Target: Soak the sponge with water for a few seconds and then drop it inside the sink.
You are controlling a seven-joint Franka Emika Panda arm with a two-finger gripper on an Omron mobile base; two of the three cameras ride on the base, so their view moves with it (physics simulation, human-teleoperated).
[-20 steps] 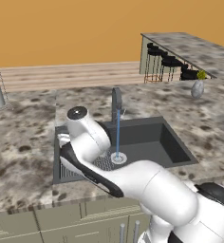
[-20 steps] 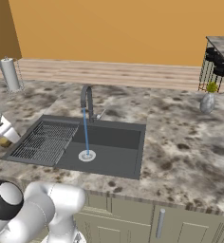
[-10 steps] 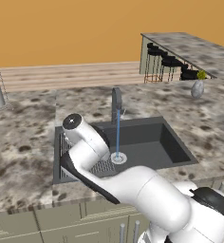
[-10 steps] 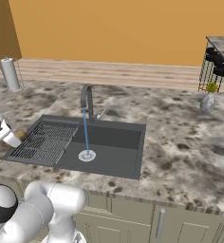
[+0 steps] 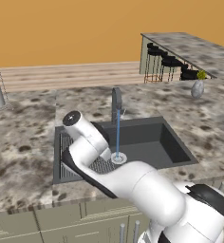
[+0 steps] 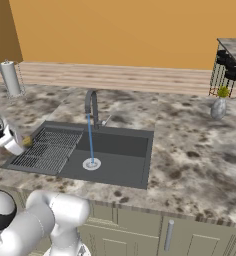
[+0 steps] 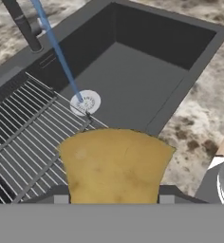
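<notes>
The sink is taking the water at its round drain. Over the grate end, the gripper is clamping the sponge, presumably carrying it toward that stream for soaking.

A home kitchen: a speckled granite counter holds a dark recessed sink, faucet running at its 12 o'clock. Grey cabinet doors below, a paper towel roll at 10 o'clock, bar stools at 2.
</notes>
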